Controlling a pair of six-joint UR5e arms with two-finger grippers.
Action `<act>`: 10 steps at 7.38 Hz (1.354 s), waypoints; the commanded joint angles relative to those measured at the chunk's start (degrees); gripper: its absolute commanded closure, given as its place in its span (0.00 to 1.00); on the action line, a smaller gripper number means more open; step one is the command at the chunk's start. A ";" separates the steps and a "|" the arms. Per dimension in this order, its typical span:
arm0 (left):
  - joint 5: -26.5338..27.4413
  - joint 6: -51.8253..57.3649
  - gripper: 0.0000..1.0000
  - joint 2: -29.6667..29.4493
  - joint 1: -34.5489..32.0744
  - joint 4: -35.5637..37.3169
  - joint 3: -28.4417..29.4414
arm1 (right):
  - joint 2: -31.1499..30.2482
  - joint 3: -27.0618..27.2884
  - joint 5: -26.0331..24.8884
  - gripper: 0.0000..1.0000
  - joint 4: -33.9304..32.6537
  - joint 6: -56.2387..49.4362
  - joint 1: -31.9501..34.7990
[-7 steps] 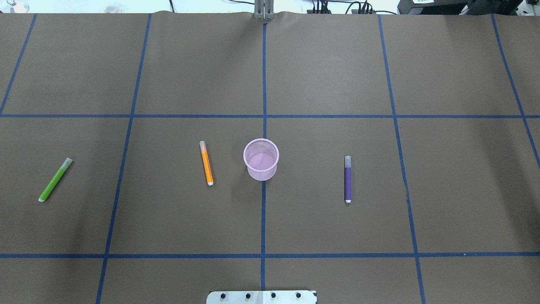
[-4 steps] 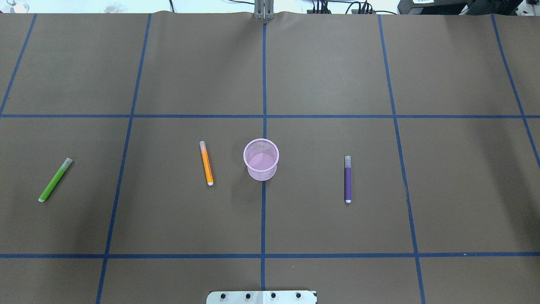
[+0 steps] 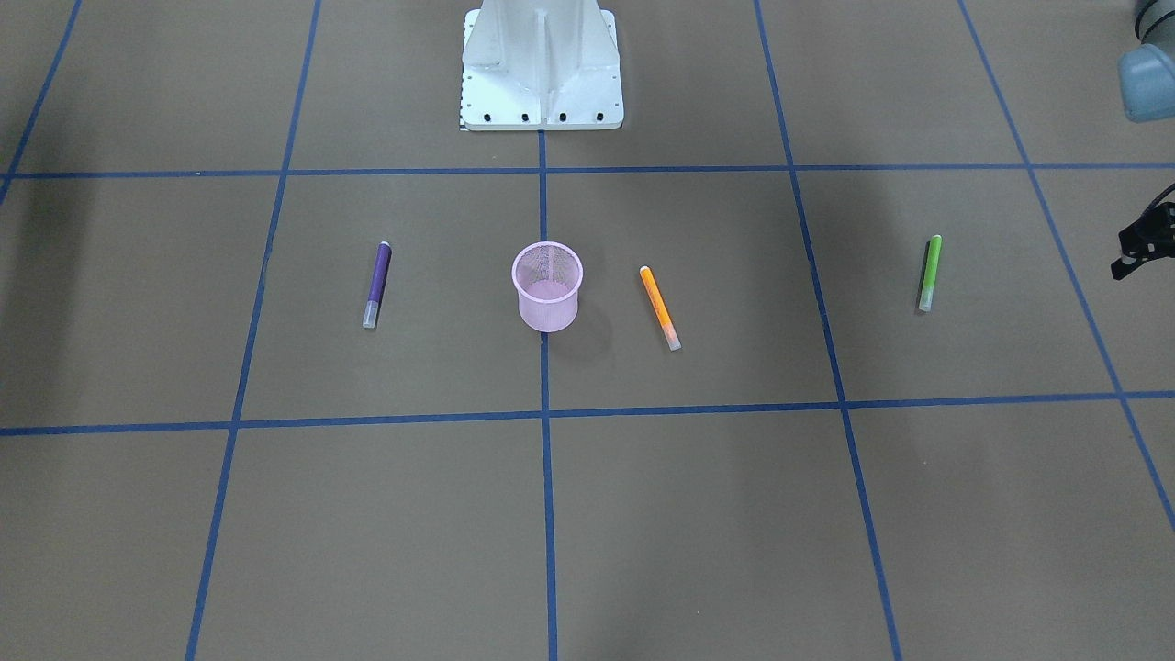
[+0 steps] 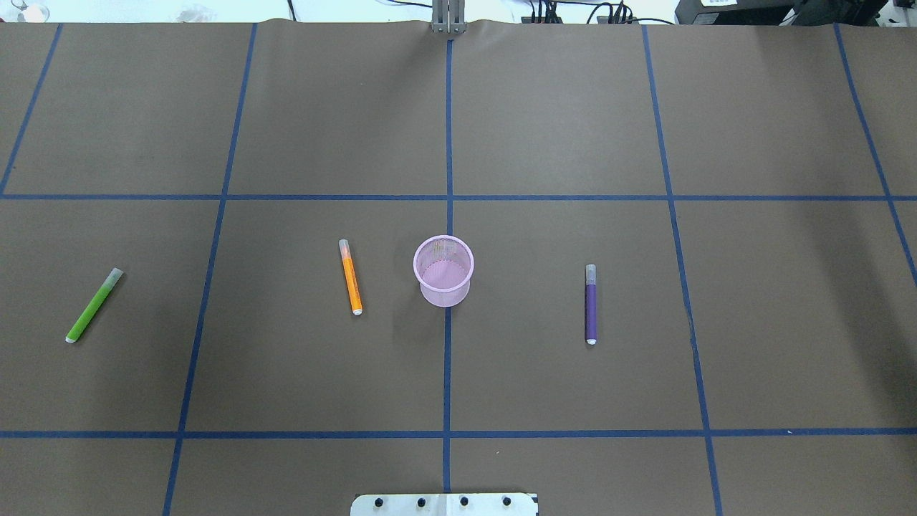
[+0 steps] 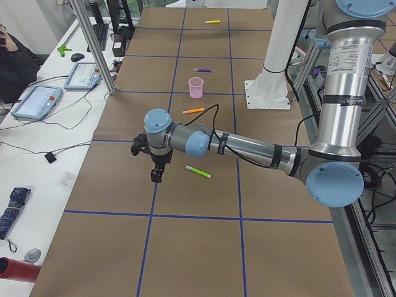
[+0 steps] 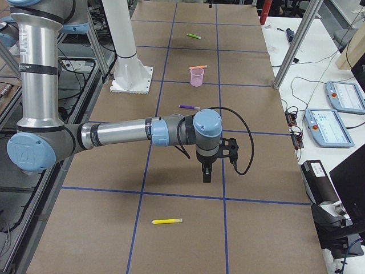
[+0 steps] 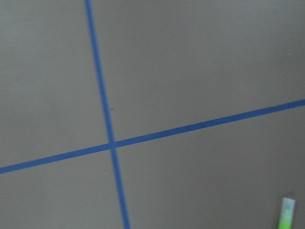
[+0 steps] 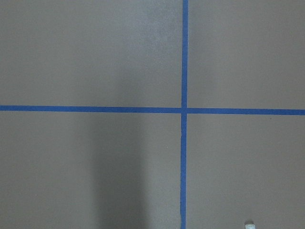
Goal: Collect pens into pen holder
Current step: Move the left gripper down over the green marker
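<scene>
**Both arms raised over the surface, four pens lying outside the pen holder**

The left fingers (image 5: pixel 158 175) are seen pointing down, lifted clear of the surface (image 4: pixel 573 129), near the green pen (image 4: pixel 94 305) but not touching it. They are open. The right fingers (image 6: pixel 206 174) are likewise pointed down above the surface, well apart from every pen, and they are open too. Nothing is seen held by either pair.

In the left wrist view, only the pale cap end of the green pen is caught at the lower right corner, beside crossing lines of blue tape.

Seen from overhead, the pink mesh pen holder (image 4: pixel 444 295) is stood upright at the middle of the surface, on the centre tape line. The orange pen (image 4: pixel 350 277) is laid flat just to its left, not touching it. The green pen is laid at a slant far to the left. The purple pen (image 4: pixel 591 304) is laid flat to the right of the holder, well apart from it.

A yellow pen (image 6: pixel 167 220) is laid far out on the right end of the surface.
</scene>
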 commanded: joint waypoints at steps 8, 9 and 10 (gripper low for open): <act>13.73 -27.97 0.01 2.97 25.49 -16.92 0.61 | -0.37 -2.31 0.94 0.00 0.83 0.13 -1.17; 13.73 -27.97 0.01 2.97 25.94 -16.93 0.61 | -0.37 -2.40 1.03 0.00 0.83 0.13 -1.26; 13.65 -27.97 0.01 2.97 26.29 -17.19 1.05 | -0.37 -2.40 1.03 0.00 0.75 0.13 -1.44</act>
